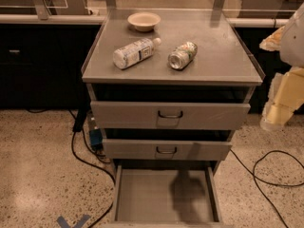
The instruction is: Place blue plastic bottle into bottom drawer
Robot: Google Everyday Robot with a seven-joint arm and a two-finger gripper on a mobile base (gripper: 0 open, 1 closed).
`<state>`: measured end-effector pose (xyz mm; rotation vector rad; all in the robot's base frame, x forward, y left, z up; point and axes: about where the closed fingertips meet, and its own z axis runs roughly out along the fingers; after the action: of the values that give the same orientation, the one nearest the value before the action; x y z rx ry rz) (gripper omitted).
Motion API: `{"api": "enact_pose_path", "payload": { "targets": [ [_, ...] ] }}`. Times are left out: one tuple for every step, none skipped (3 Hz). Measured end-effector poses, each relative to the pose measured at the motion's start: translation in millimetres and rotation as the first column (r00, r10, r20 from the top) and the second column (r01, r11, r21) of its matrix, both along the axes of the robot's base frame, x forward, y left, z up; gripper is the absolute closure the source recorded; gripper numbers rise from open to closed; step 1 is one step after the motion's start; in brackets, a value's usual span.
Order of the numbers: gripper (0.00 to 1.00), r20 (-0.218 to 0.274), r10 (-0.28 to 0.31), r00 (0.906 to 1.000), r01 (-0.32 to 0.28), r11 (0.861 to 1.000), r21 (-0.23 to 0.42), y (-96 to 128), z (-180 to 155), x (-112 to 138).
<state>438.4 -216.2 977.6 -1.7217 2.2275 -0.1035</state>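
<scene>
Closest to my view, the bottom drawer [142, 198] is sitting pulled out, its flat grey floor showing with a dark shadow lying across the right half. Beside its left front corner I am seeing a blue tape mark [73, 221] on the speckled floor, and black cables [80, 156] are trailing on both sides of the cabinet. Above it, the middle drawer [166, 149] and the top drawer [170, 114] are each standing slightly out. The gripper [278, 110] is hanging at the right edge, off the cabinet's right side higher than the cabinet top, holding nothing; I cannot tell whether it is spread or pressed together. Further back, the blue plastic bottle [135, 52] is lying on its side on the cabinet top [218, 61], cap pointing back and right, with a metal can [183, 55] lying near on its right. Behind them a bowl [144, 21] is resting upright.
</scene>
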Motion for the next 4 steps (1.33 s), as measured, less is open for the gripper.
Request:
{"api": "enact_pose_path", "payload": {
  "targets": [
    [0.00,0.010,0.003,0.9999,-0.003,1.000,0.001,1.1,1.0,2.0],
    [0.00,0.021,0.043,0.9988,-0.043,0.999,-0.002,10.9,-5.8,26.5],
    [0.00,0.025,0.102,0.9944,-0.102,0.995,-0.002,24.8,-16.9,64.0],
    [0.00,0.028,0.165,0.9858,-0.165,0.986,-0.001,38.1,-30.0,126.3]
  ]
}}
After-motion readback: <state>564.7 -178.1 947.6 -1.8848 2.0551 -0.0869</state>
